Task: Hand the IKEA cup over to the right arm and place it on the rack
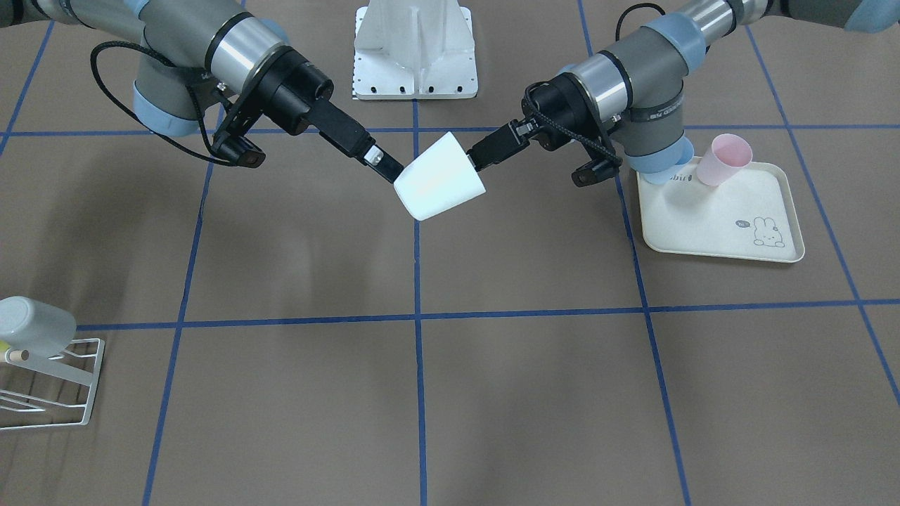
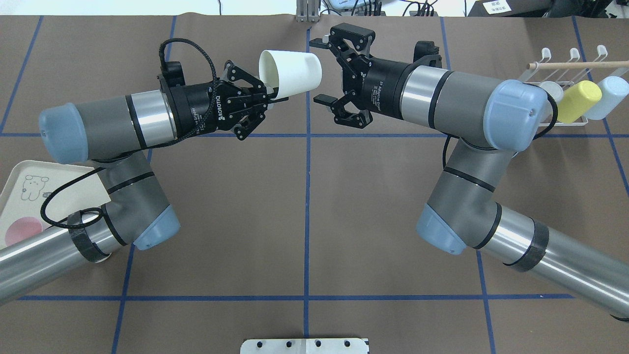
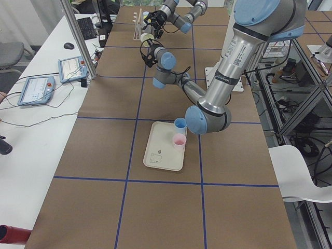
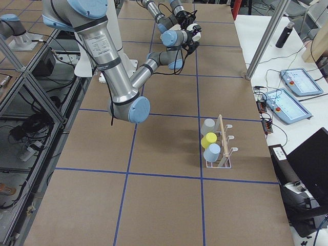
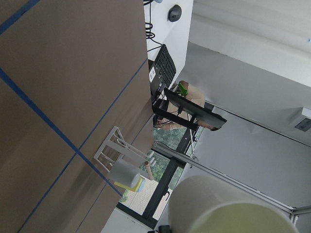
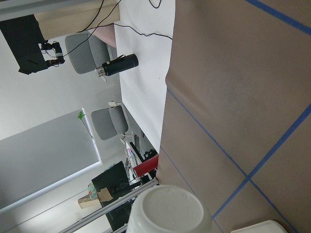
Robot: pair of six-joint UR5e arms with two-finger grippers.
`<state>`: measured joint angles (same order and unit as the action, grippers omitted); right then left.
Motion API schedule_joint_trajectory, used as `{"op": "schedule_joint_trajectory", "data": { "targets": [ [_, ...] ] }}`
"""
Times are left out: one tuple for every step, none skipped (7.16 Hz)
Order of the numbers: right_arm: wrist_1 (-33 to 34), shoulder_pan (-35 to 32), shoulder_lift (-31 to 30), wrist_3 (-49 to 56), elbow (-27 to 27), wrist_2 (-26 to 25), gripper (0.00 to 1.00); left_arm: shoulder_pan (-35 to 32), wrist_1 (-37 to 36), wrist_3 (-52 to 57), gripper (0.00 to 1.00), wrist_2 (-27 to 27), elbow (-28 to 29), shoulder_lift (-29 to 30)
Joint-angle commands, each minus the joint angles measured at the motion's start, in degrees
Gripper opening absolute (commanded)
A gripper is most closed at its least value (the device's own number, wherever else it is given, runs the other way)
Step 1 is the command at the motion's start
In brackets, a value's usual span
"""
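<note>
The white IKEA cup (image 2: 292,73) hangs in mid-air over the middle of the table, lying on its side. My left gripper (image 2: 275,96) is shut on its rim, one finger inside the mouth. My right gripper (image 2: 320,72) is open, and its fingers (image 2: 324,101) stand either side of the cup's base without closing on it. In the front view the cup (image 1: 439,179) sits between both grippers. The right wrist view shows the cup's base (image 6: 170,208) close below. The white wire rack (image 2: 565,69) stands at the table's far right, with several cups on its pegs.
A cream rabbit-print tray (image 1: 724,232) with a pink cup (image 1: 724,160) lies under my left arm. The rack (image 1: 49,379) holds a grey cup (image 1: 35,327), a yellow cup (image 2: 580,101) and a pale blue one (image 2: 609,96). A white mount plate (image 1: 415,49) sits between the arm bases.
</note>
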<state>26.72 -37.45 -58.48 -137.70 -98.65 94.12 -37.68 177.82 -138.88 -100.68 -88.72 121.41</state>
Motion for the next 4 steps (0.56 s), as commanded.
{"op": "schedule_joint_trajectory", "data": {
  "targets": [
    [1.48, 0.10, 0.04, 2.09, -0.05, 0.09, 1.00, 0.06, -0.20, 0.01, 0.00, -1.01, 0.04, 0.67],
    [1.84, 0.27, 0.04, 2.09, -0.14, 0.09, 1.00, 0.06, -0.20, -0.08, 0.00, -1.01, -0.05, 1.28],
    [1.75, 0.28, 0.12, 2.09, -0.14, 0.09, 1.00, 0.06, -0.11, -0.08, 0.00, -1.01, 0.12, 1.72],
    [1.41, 0.45, 0.21, 2.00, -0.32, 0.09, 1.00, 0.24, -0.11, -0.08, 0.00, -0.92, 0.13, 1.72]
  ]
}}
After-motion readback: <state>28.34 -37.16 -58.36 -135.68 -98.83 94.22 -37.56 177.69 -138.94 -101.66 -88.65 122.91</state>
